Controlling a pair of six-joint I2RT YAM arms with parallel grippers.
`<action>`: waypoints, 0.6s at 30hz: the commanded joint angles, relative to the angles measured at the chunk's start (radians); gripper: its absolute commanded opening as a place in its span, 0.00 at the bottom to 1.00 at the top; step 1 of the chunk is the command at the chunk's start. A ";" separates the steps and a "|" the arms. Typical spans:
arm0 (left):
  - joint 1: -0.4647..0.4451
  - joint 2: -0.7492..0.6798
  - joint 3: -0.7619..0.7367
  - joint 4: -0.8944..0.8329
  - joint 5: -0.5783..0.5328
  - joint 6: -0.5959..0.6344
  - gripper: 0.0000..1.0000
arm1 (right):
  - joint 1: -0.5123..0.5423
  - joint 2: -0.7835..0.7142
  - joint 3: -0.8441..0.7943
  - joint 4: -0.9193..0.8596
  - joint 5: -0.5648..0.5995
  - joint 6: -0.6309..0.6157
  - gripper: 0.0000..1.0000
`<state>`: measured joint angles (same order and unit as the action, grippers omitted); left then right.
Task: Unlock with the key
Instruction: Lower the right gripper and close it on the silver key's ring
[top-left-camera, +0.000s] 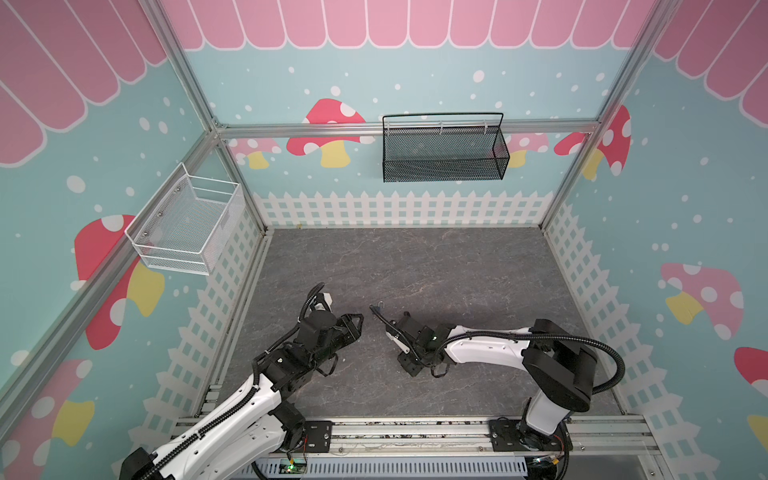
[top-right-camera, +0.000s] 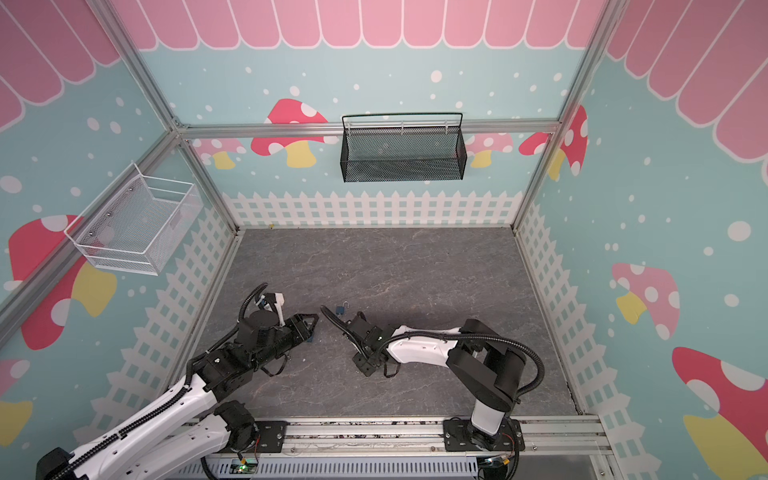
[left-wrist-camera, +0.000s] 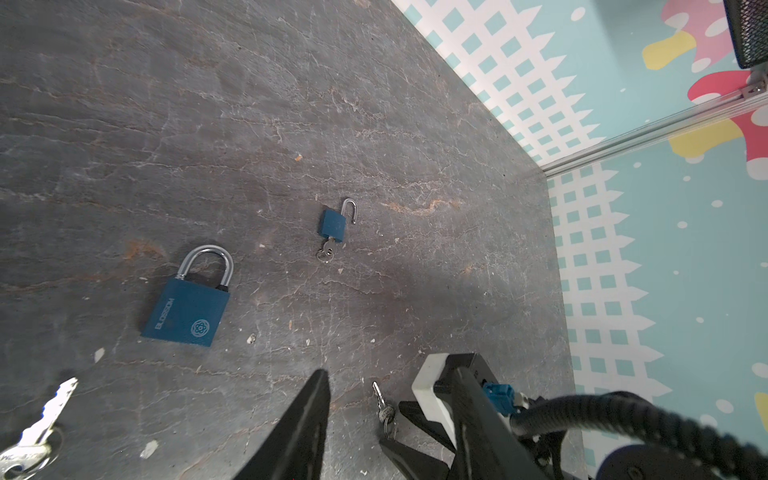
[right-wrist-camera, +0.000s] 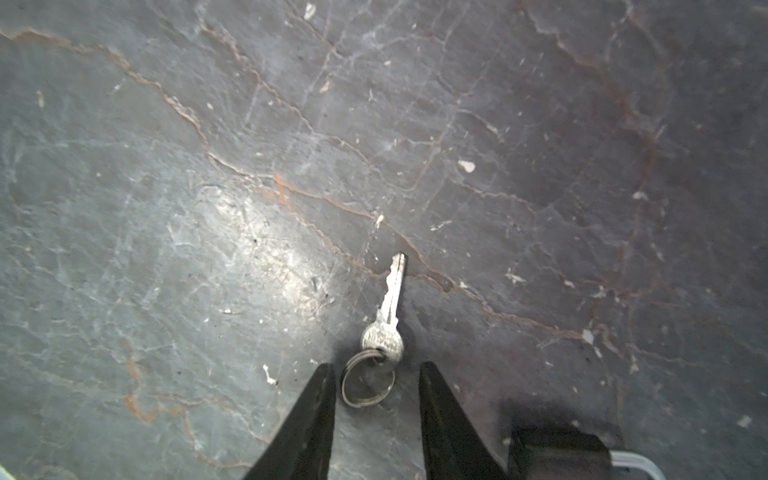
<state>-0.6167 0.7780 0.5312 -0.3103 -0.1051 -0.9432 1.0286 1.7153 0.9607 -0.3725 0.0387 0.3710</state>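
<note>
Lying on the grey marbled desk (right-wrist-camera: 166, 208), the small silver ringed key (right-wrist-camera: 390, 303) is straddled, ungripped, by the narrow jaws of the right gripper (right-wrist-camera: 376, 365); those of the left gripper (top-left-camera: 358, 326) are parted, empty; the large blue padlock (left-wrist-camera: 187, 309) is unopened.

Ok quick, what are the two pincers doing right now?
Left pincer: open, holding nothing.
Right pincer: open around the ring of the small silver metal key, not gripping.

In the left wrist view a large key (left-wrist-camera: 39, 419) is cut off at the corner, and a small key (left-wrist-camera: 383, 405) is partly hidden by the right gripper (left-wrist-camera: 390, 424). In a top view only the shackle of the small padlock (top-left-camera: 377, 306) is seen. The large padlock (left-wrist-camera: 187, 307) is all but covered by the left gripper (top-left-camera: 359, 326) in both top views.
</note>
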 joint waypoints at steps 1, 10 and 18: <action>0.006 -0.008 -0.014 -0.007 -0.019 -0.012 0.48 | 0.008 0.011 0.013 -0.026 0.024 -0.020 0.33; 0.006 -0.002 -0.009 -0.001 -0.006 -0.016 0.48 | 0.008 0.042 0.012 -0.017 -0.009 -0.043 0.33; 0.006 0.012 -0.001 0.012 0.036 -0.021 0.48 | 0.008 0.029 0.003 -0.006 0.003 -0.056 0.24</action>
<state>-0.6163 0.7837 0.5312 -0.3088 -0.0902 -0.9474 1.0286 1.7309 0.9722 -0.3668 0.0372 0.3359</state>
